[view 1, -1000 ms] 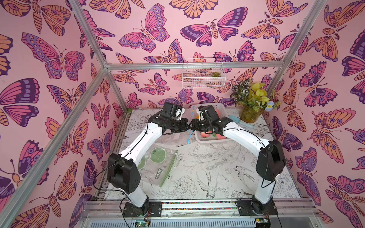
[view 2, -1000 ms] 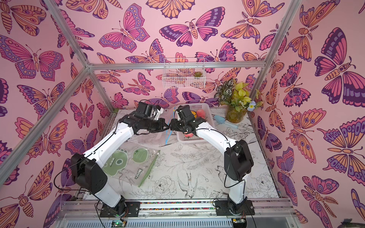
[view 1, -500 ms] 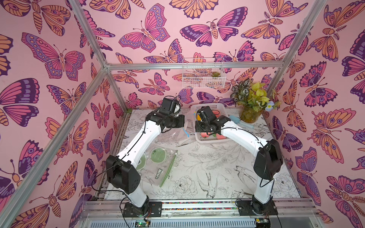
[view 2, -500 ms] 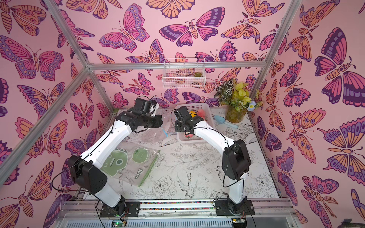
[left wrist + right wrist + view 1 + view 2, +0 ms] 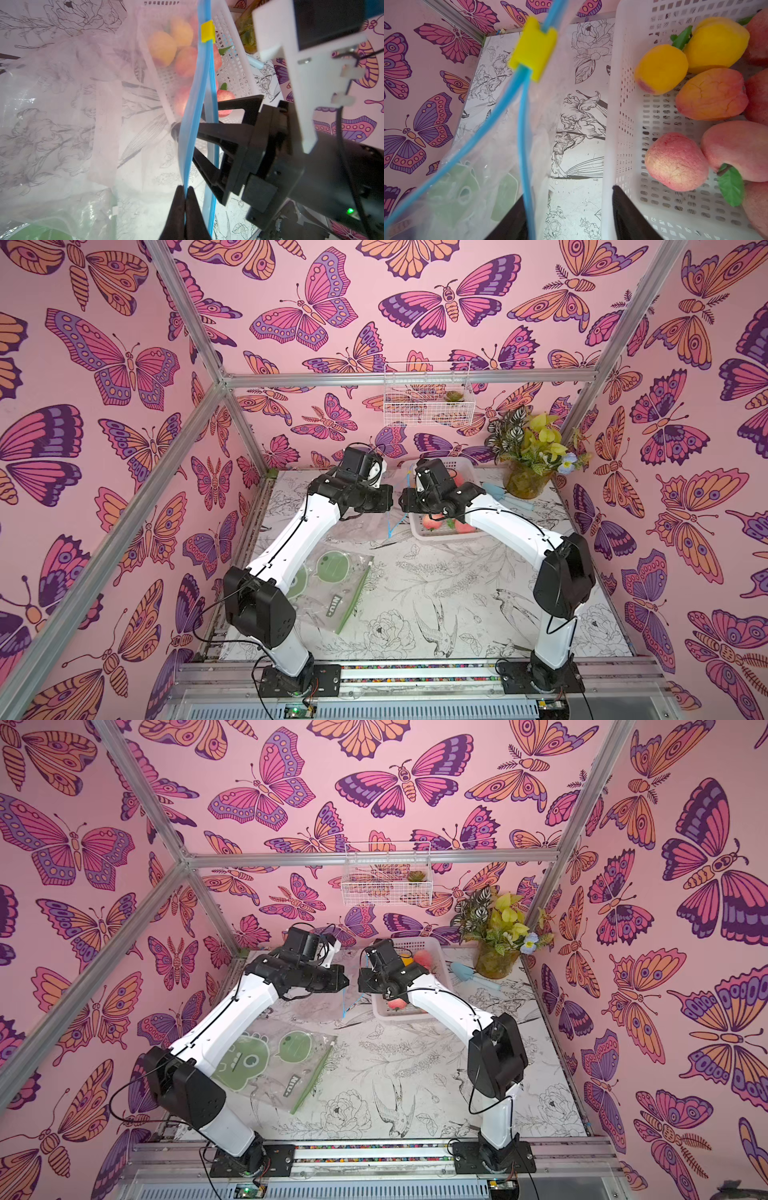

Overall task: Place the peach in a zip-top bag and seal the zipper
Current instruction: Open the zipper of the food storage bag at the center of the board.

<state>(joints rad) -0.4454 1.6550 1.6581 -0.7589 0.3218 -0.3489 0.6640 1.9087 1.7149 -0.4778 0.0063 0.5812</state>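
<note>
We find the left end effector (image 5: 185,197) pressed together on one blue lip of the zip-top bag (image 5: 83,104), with the film pinched flat between its tips; only the left wrist view shows this clamp. The right end effector (image 5: 569,193) stands apart. In the right wrist view, one black finger lies under the bag's other lip and the other sits by the wall of the white basket (image 5: 623,83), with a clear gap between them; whether it touches the wall we cannot tell. The left wrist view shows those same fingers spread at the bag's mouth, one tip dim through the film. Further along the zipper (image 5: 525,145) sits the yellow slider (image 5: 533,47), and from it the two blue tracks part, so the mouth gapes on this side. The peaches (image 5: 675,162), pink and yellow, lie in the basket just beside the bag. In both top views the two wrists face each other above the back of the counter (image 5: 436,593) and hide every fingertip; only a thin blue line of zipper (image 5: 390,526) hangs between them. Nearer the front, a second printed bag (image 5: 266,1065) lies flat, partly under the left arm.
</note>
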